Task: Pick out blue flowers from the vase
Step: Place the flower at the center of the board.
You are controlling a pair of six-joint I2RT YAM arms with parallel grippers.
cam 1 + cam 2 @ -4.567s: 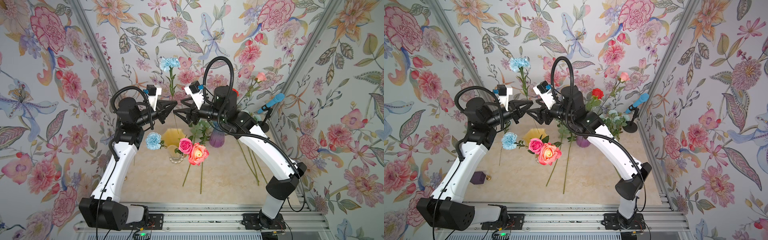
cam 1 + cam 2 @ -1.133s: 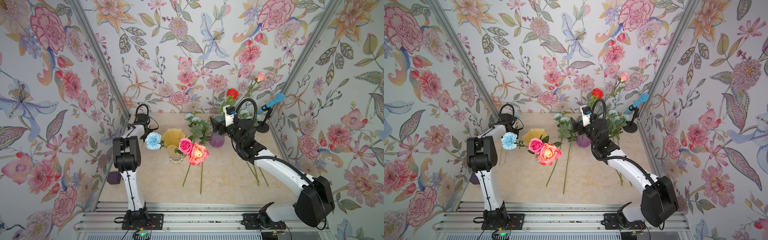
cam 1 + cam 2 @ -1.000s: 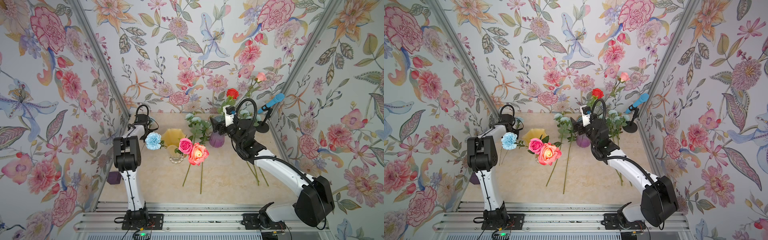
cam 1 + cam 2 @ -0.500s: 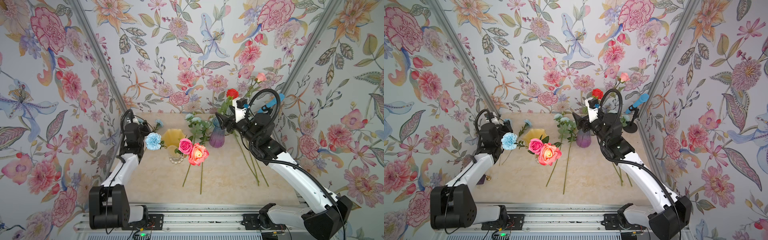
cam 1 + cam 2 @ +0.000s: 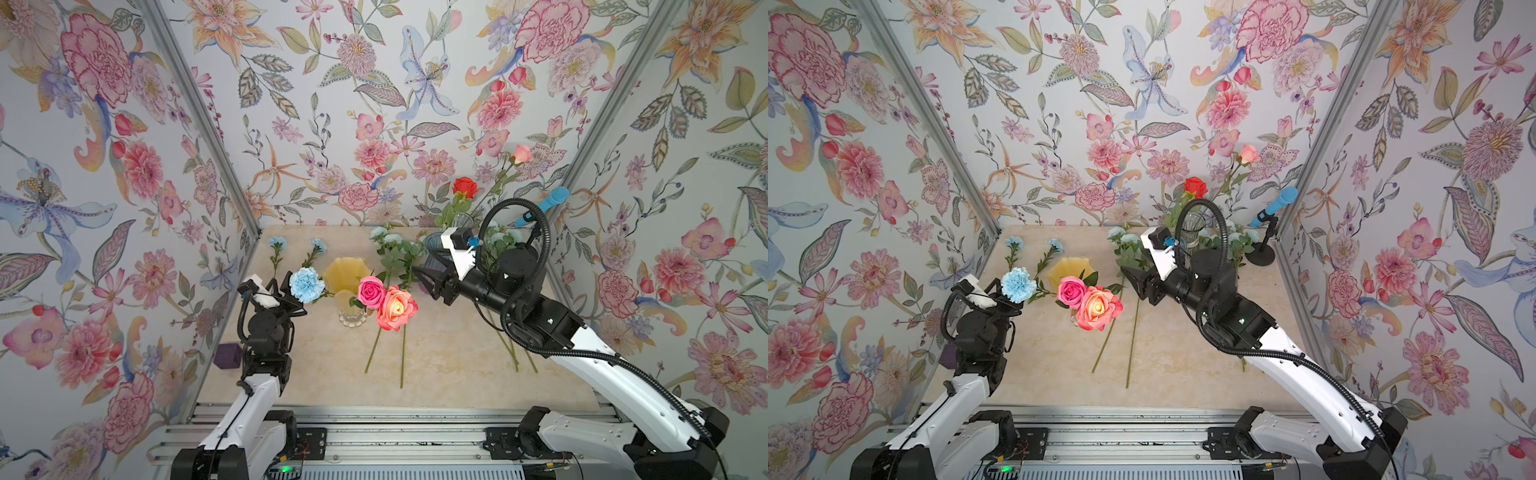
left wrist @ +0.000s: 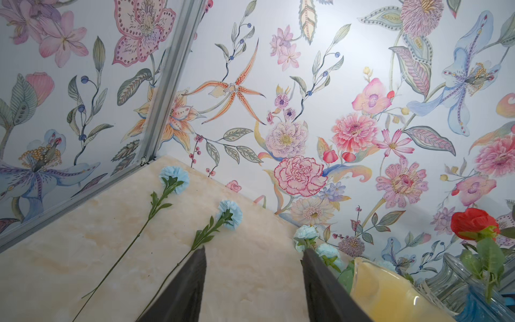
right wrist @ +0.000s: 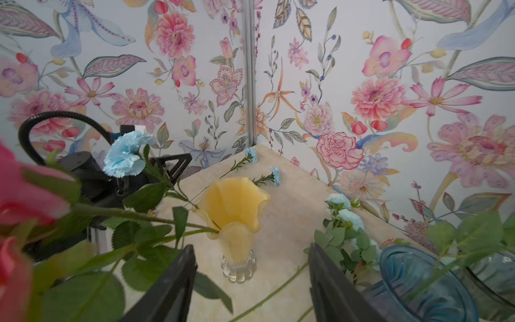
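A yellow vase (image 5: pixel 347 276) in mid-table holds a sky-blue carnation (image 5: pixel 306 284), a pink rose (image 5: pixel 371 292) and an orange rose (image 5: pixel 397 307). Two more blue flowers, carnations (image 5: pixel 277 242) (image 5: pixel 318 245), lie flat at the back left, also in the left wrist view (image 6: pixel 174 175) (image 6: pixel 230 213). Pale aqua sprays (image 5: pixel 390 245) lie behind the vase. My left gripper (image 5: pixel 286 291) (image 6: pixel 254 249) is open and empty just left of the vase's carnation. My right gripper (image 5: pixel 424 280) (image 7: pixel 251 246) is open and empty right of the roses, facing the vase (image 7: pixel 237 206).
A blue glass vase with a red rose (image 5: pixel 464 187) and a clear vase stand at the back right, behind my right arm. A blue microphone (image 5: pixel 548 199) stands in the right corner. A purple cube (image 5: pixel 227 355) sits by the left wall.
The left arm has drawn back from the back-left corner to beside the vase. The right arm has swung from the blue vase toward the yellow one, its jaws narrowing.
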